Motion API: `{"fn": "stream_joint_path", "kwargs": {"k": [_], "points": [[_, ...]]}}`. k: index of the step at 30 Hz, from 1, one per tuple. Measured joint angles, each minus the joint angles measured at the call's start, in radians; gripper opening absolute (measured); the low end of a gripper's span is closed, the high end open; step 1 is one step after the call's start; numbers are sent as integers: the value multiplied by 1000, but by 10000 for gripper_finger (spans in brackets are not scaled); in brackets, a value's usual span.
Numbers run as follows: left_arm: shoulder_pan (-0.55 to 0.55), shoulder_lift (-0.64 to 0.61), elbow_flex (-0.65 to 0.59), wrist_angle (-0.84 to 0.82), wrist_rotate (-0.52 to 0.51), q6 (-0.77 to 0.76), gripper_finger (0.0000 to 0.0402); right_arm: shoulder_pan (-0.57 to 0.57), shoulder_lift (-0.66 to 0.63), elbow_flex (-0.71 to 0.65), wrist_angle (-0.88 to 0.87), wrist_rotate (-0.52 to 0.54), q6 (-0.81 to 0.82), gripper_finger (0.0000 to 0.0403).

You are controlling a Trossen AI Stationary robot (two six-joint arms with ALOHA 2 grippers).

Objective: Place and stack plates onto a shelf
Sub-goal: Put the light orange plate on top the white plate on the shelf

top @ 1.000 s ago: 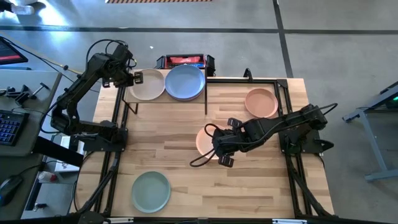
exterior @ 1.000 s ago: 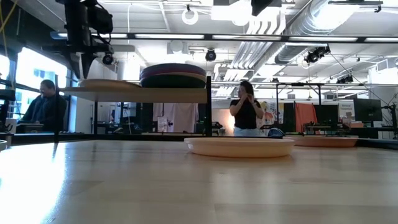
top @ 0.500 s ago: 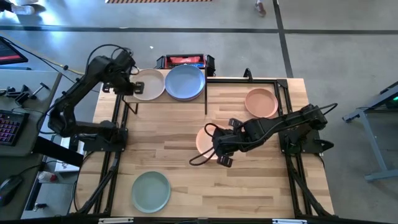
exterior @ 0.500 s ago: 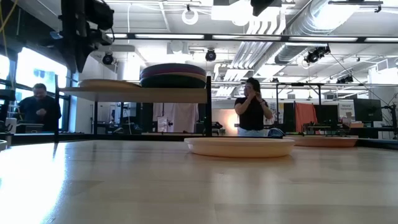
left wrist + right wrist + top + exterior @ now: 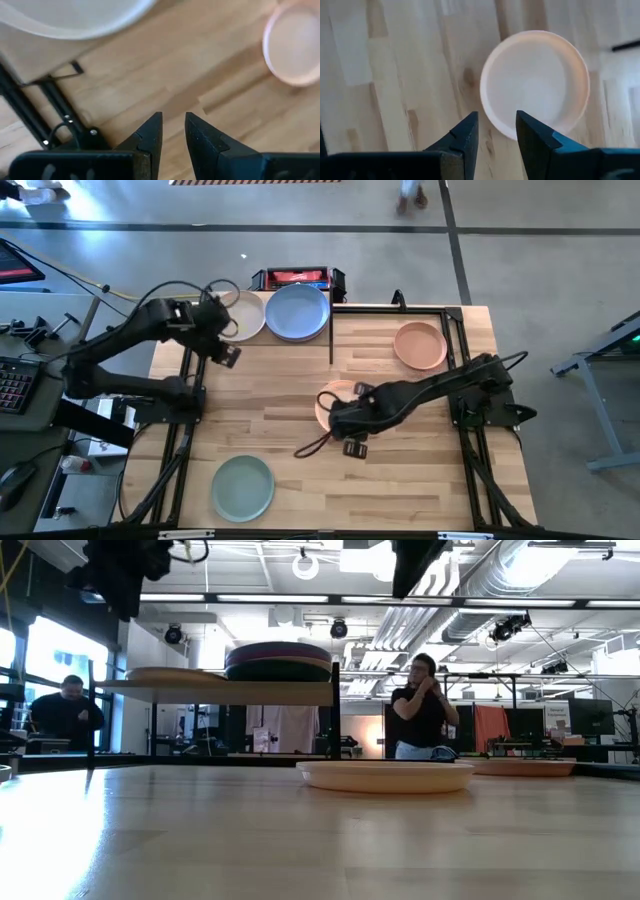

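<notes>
right gripper (image 5: 495,131) | fingers apart, empty; above peach plate (image 5: 535,82) | on table (image 5: 395,75)

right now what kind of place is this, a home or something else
Most likely a robotics lab or open workshop, not a home: exposed ceiling ducts, a person among workstations behind the table, and a keyboard on a desk beside the rig.

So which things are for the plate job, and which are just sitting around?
For the job:
shelf
beige plate
blue plate stack
peach plates and
sage green plate
left hand, right hand

Just around:
red box
keyboard
</notes>
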Motion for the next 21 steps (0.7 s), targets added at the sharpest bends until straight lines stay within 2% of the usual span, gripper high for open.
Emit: {"fn": "stream_joint_path", "kwargs": {"k": [8, 15, 21], "points": [[-223, -4, 0, 0, -13, -89, 74, 1, 107, 0, 46, -59, -167, 108], [-324, -4, -15, 2, -15, -144, 74, 2, 202, 0, 70, -69, -221, 108], [-378, -3, -132, -5, 7, -137, 74, 2, 267, 0, 89, -62, -239, 108]]}}
